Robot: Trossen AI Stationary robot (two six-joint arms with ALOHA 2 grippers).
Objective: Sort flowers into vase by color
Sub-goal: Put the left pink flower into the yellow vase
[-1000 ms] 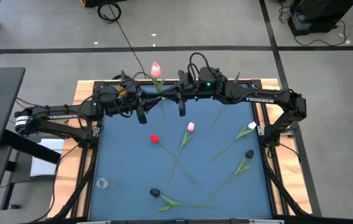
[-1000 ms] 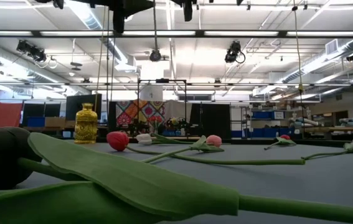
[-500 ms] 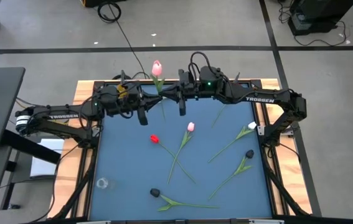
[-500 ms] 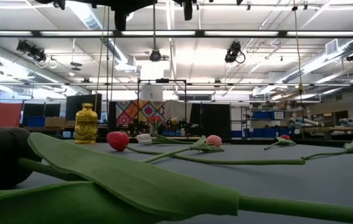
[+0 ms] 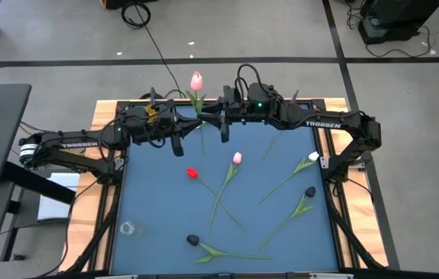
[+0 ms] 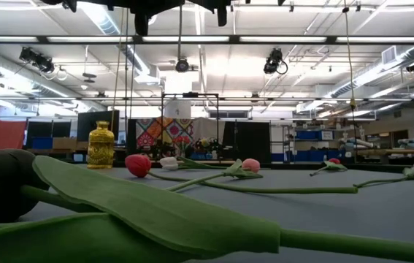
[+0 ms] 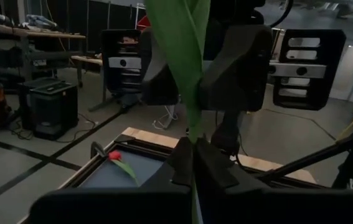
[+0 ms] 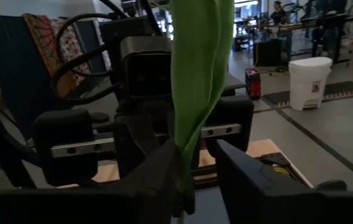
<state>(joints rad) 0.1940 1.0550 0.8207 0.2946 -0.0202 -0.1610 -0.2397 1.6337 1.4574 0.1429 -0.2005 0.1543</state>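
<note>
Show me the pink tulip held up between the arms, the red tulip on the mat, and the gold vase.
pink tulip (image 5: 196,80), high view, on its bud head
red tulip (image 5: 191,173), high view, on its bud head
gold vase (image 6: 101,147), low view, on its body

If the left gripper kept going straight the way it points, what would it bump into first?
Most likely the right gripper, which faces it close across the pink tulip stem that the left gripper holds between them. Exact depth is hard to judge.

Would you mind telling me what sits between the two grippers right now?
The pink tulip, stem between left gripper and right gripper, seen from above.
</note>
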